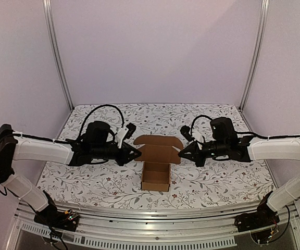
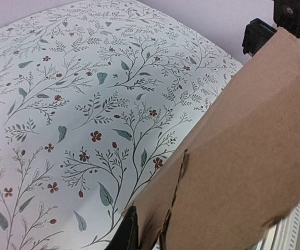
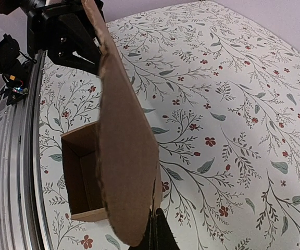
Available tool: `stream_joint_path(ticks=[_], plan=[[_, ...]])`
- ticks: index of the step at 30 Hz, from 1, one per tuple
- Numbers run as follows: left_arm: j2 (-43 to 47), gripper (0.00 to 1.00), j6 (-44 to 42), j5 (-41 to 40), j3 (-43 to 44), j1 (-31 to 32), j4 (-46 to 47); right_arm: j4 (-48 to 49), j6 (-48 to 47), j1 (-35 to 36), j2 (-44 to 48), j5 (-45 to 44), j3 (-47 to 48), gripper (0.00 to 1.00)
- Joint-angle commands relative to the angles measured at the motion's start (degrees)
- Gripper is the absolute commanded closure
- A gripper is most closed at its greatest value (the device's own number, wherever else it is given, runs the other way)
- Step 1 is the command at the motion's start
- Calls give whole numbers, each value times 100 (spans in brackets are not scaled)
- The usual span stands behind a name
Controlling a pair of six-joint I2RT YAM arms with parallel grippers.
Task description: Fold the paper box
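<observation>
At the left, the left gripper point(image 1: 135, 154) is held level against the left edge of the raised lid point(image 1: 158, 147) of the paper box point(image 1: 155, 177). In the left wrist view the brown cardboard is seen running down beside one dark fingertip point(image 2: 125, 237). Whether the jaws are clamped on the cardboard or only drawn close around it cannot be told. The box is set at the middle of the floral tablecloth point(image 1: 217, 179), between the two grippers, with its open tray turned toward the arm bases and its lid raised behind. At the right, the right gripper point(image 1: 183, 152) is placed at the lid's right edge. Its jaws are pressed together on the cardboard, which is seen running down to the fingertips in the right wrist view.
</observation>
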State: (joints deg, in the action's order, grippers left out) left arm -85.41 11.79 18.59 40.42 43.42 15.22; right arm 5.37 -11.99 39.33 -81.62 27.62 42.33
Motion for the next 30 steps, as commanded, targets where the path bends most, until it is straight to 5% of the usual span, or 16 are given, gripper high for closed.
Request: stream_joint_path(ticks=[1,12,21,30], plan=[[151,86,-51,-91,128,-79,-162,-47,-20,-22,-3,-37,-119,100],[269,84,-89,-229,47,-79,-255,-44,-14,-19,6,-37,-111,100],[382,100,-39,-155,51,-66,-319,-44,37,17,-3,-110,-103,100],[454,100,102,-419,168,167,-467,-42,406,851,155,-1262,49,100]])
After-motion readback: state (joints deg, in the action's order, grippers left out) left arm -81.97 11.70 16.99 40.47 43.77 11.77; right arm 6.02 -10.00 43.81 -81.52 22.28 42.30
